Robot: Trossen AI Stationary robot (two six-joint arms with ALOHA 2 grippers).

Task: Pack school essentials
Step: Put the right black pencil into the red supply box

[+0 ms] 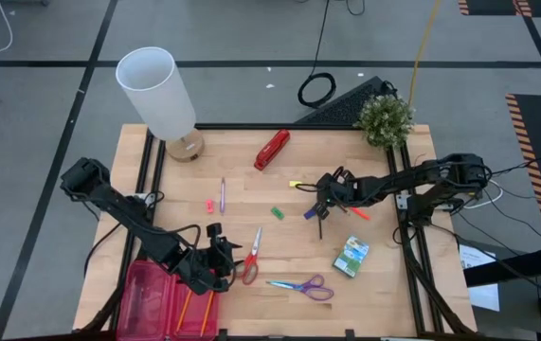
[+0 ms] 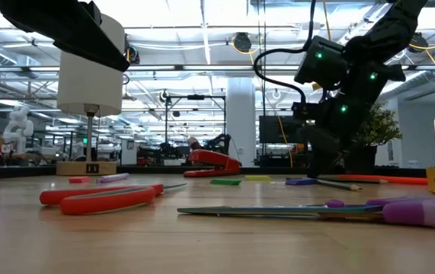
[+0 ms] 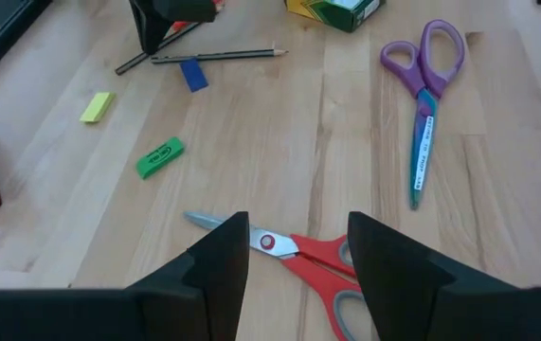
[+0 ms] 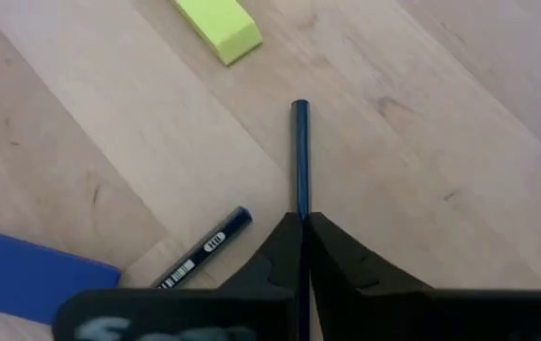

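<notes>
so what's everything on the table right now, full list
lamp: 1, white shade, back left
stapler: 1, red, back centre
plant: 1, green, back right corner
erasers: 4, pink, green, yellow, blue, mid-table
purple pen: 1, beside the pink eraser
red scissors: 1, front, left of centre
purple scissors: 1, front centre
crayon box: 1, green-yellow, front right
bin: 1, pink, front left
orange pencils: 2 in the bin, 1 mid-right
dark pencils: 2, one held, one beside it
left gripper: open, over the red scissors
right gripper: shut on a dark pencil
</notes>
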